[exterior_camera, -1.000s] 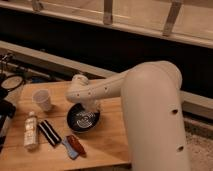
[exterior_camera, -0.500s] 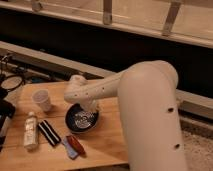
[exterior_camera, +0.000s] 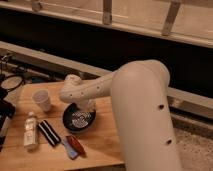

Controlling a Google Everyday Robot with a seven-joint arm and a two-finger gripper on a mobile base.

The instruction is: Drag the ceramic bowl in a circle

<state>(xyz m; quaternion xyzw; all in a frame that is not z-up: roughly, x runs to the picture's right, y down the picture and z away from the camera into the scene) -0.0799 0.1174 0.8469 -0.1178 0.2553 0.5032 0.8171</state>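
We see the robot's white arm (exterior_camera: 145,110) filling the right of the scene, its thick near segment rising at the near right and a slimmer perforated segment reaching left across a wooden table (exterior_camera: 102,142). Behind the table a dark wall runs the width of the scene, with a pale ledge and upright railing posts above it at the far edge. The gripper (exterior_camera: 86,106) comes down at the end of the arm over the far rim of the ceramic bowl (exterior_camera: 78,119); whether it is clenched on the rim or released we cannot tell, since the wrist covers it. The bowl, dark with pale swirl markings inside, sits on the table roughly at its middle, just near and below the arm's wrist. Left of the bowl and a little farther away stands a small white cup (exterior_camera: 41,99), apart from the bowl. Near the left edge of the table a pale bottle (exterior_camera: 30,131) stands upright. Just right of it lies a black packet with pale stripes (exterior_camera: 49,132), and nearer to us, just right of that, a small red and blue item (exterior_camera: 73,146) lies near the bowl's near-left side, not touching it
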